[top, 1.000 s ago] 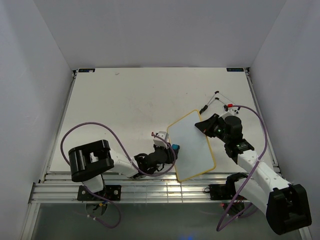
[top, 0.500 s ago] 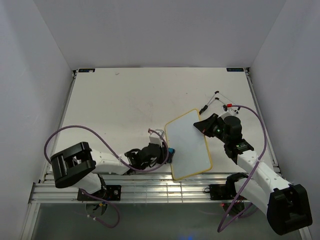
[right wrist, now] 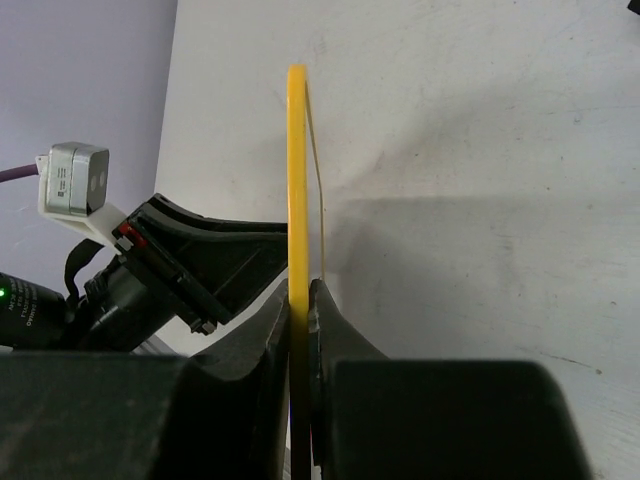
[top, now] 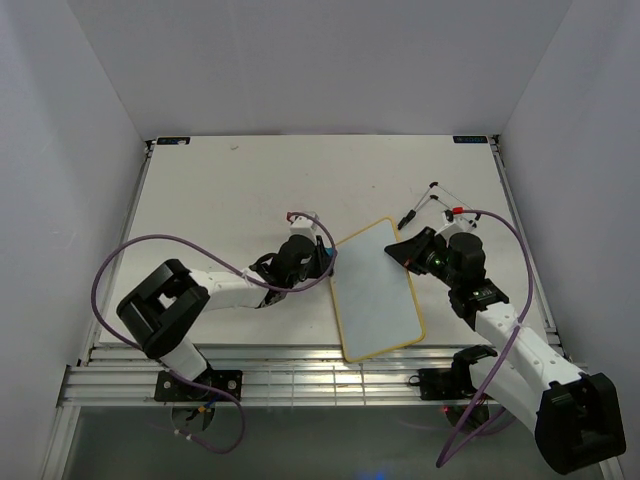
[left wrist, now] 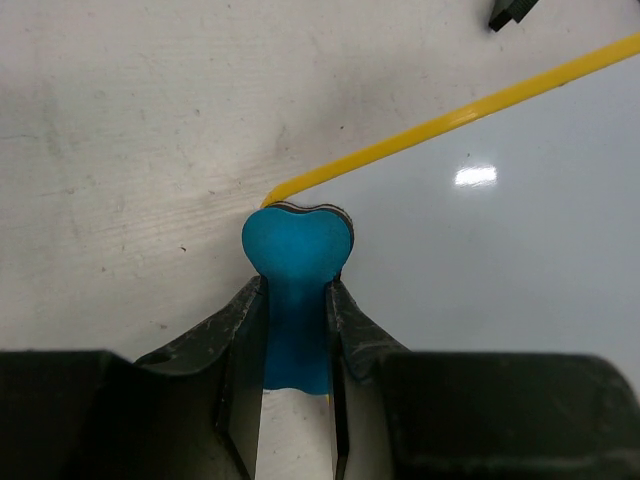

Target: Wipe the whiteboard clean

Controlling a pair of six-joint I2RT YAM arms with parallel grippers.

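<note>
White table: left gripper clamps blue eraser at whiteboard corner; right gripper pinches its frame; board blank.

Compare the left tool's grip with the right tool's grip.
The left tool is shut on the small teal eraser; the right tool is shut on the whiteboard, clamping its yellow frame. The left tool sits at the whiteboard's far-left corner, the right tool on its right edge. Both are shut.
</note>
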